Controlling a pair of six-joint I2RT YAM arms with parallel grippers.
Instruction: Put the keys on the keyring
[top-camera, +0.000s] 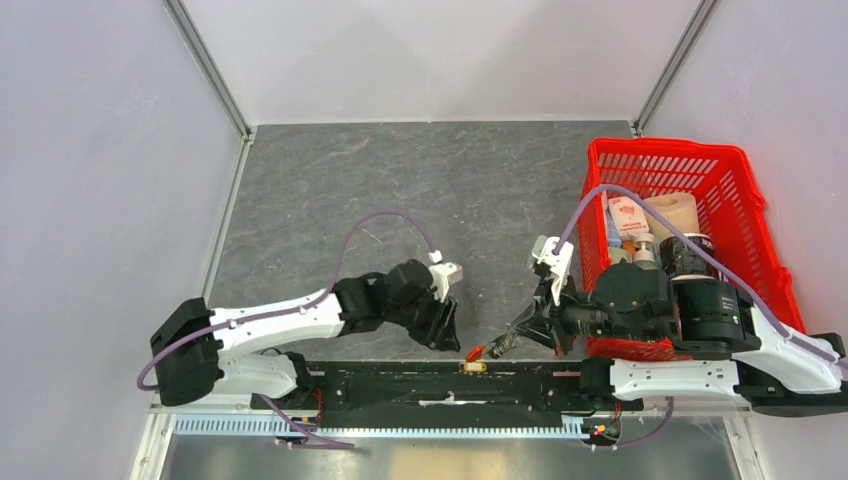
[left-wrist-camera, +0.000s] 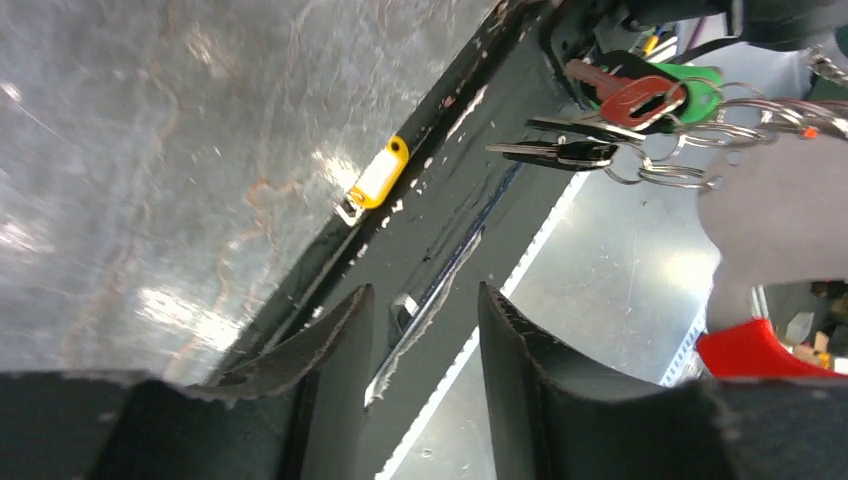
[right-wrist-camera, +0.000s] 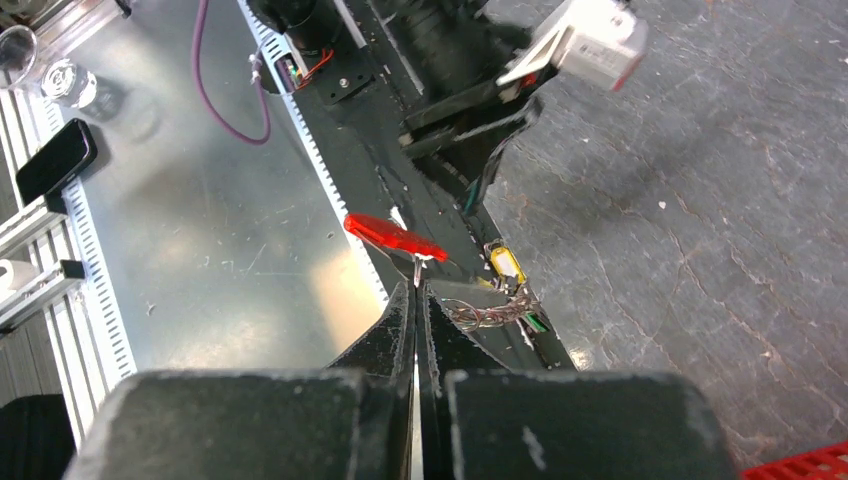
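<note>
- Yellow is the giveaway: the yellow-tagged key (left-wrist-camera: 378, 180) is laid flat on the black strip (left-wrist-camera: 440, 200) at the near edge of the table (top-camera: 400, 200), loose and touched by nothing.
- The keyring (left-wrist-camera: 668, 128) is held up off the table, just beside that key and a bit above it. A red fob (left-wrist-camera: 640, 98), a green tag (left-wrist-camera: 700, 85) and a couple of dark keys (left-wrist-camera: 560, 152) are seen dangling from it.
- The right fingers (right-wrist-camera: 415, 320) are pinched fully together on the keyring's thin metal, right at the tips, with the fob sticking out in front.
- The left fingers (left-wrist-camera: 335, 350) are spread about halfway with nothing between them. They are hung near the yellow-tagged key and pointed roughly along the strip.
- Step in hand, as far as can be judged: the pick-up of the loose key is being lined up while the ring is presented by the other arm.
- Next move, probably: the left fingers need to be brought down with one on each side of the plastic tag, then closed on it. A low, careful pinch is called for since the key is lying flat.
- After that its little loop has to be fed onto a ring, which looks fiddly because everything there hangs loose and can swing.
</note>
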